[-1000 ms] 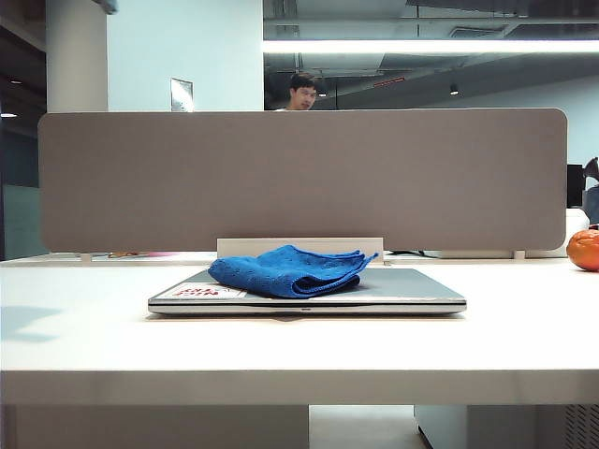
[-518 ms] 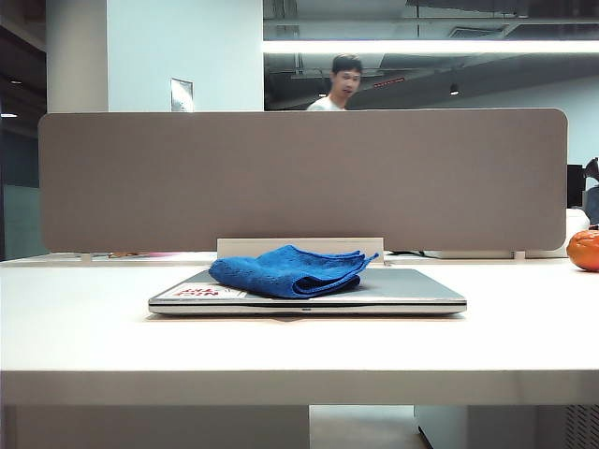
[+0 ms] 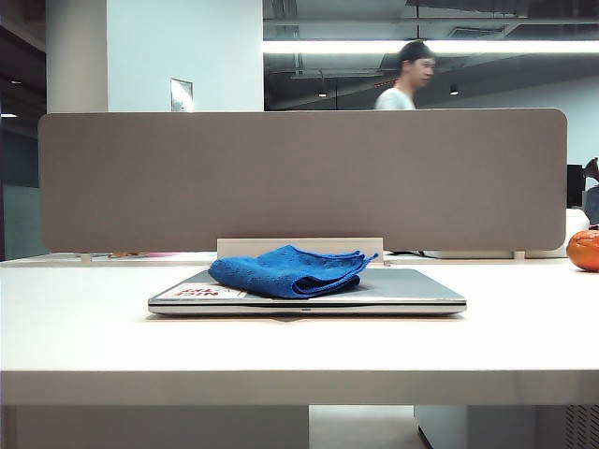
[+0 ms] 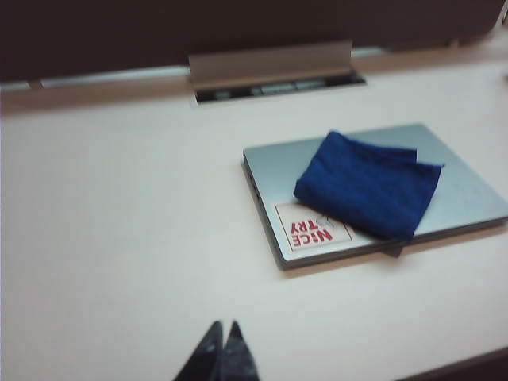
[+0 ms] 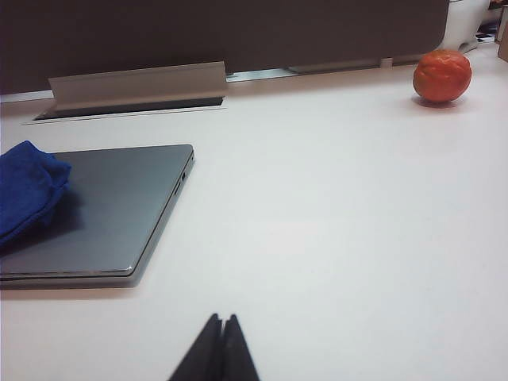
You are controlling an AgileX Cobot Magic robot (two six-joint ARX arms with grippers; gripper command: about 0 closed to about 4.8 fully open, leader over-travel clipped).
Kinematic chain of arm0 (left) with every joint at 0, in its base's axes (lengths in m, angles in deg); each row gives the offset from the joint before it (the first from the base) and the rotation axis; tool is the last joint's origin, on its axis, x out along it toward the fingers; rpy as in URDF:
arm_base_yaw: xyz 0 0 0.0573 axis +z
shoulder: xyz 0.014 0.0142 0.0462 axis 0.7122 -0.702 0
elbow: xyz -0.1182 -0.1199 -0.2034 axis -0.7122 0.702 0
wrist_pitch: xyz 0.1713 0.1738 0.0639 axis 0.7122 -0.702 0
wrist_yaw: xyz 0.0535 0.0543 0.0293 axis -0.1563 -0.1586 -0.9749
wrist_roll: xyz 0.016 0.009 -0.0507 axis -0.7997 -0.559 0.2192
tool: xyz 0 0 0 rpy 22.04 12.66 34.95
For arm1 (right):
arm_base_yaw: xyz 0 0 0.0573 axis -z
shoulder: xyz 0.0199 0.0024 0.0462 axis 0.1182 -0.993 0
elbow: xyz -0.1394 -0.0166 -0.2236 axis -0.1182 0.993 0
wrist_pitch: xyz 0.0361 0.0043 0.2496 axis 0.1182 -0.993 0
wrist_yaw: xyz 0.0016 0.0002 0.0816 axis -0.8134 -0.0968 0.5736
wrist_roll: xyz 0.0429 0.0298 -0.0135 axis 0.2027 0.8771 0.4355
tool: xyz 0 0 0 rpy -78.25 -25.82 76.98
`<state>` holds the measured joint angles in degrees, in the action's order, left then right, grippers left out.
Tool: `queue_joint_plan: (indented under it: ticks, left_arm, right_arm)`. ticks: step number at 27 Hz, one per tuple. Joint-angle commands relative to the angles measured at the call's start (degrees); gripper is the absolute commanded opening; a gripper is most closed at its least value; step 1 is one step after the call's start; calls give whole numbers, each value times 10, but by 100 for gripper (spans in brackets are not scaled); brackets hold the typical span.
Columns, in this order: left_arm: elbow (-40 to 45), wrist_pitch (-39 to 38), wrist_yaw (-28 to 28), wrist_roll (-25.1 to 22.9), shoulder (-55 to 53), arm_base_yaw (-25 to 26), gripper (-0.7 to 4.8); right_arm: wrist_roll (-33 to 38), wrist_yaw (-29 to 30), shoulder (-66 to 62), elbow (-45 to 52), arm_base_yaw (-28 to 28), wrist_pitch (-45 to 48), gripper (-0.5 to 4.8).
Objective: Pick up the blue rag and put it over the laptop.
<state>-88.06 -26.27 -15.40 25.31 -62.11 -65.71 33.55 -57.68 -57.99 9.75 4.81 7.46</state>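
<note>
Judging from how things lie, the placing looks done: the blue rag (image 3: 288,270) sits folded on the closed laptop (image 3: 412,290), in the middle of the exterior view, covering roughly the middle of the lid and leaving the white-and-red sticker (image 3: 198,293) and the right end bare. In the left wrist view the rag (image 4: 367,184) lies across the lid with 1 corner hanging just past the near edge of the laptop (image 4: 468,186).

Neither arm shows in the exterior view. The left pincer (image 4: 223,352) appears at the lower middle of its wrist picture, its 2 fingers pressed together with nothing between them, well apart from the laptop. The right pincer (image 5: 220,350) is likewise narrow and empty at the lower middle of its picture, with the laptop (image 5: 111,208) at the left and an orange fruit (image 5: 442,75) at the upper right, far off.

What remains is probably only to keep clear. Doing that well means leaving both pincers away from the surface (image 3: 299,341) near the laptop, so no finger catches the overhanging corner and drags the floppy cloth off. If fuller cover were wanted, the better way would be to lift 1 loose corner and unfold it toward the bare right side, rather than pushing the whole bundle.
</note>
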Motion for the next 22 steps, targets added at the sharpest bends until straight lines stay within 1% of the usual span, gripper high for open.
queue_joint_plan:
  ticks: [1, 8, 15, 17, 19, 20, 22]
  left_arm:
    - [6, 3, -2, -1, 33, 0, -6]
    - [6, -51, 4, -1, 55, 0, -6]
    - [6, -26, -2, -4, 55, 0, -6]
    - [7, -17, -2, -16, 55, 0, -6]
    - [32, 30, -2, -30, 55, 1, -6]
    - [59, 73, -1, -44, 55, 9, -6]
    - [93, 124, 8, -46, 55, 34, -6]
  right_arm:
    - [-2, -2, 1, 3, 0, 8, -5]
    - [-2, -2, 1, 3, 0, 7, -5]
    - [-2, -2, 1, 3, 0, 7, -5]
    - [-2, -2, 1, 3, 0, 7, -5]
    - [-1, -2, 1, 3, 0, 7, -5]
    - [-2, -2, 1, 3, 0, 7, -5]
    - [-1, -2, 1, 3, 0, 7, -5]
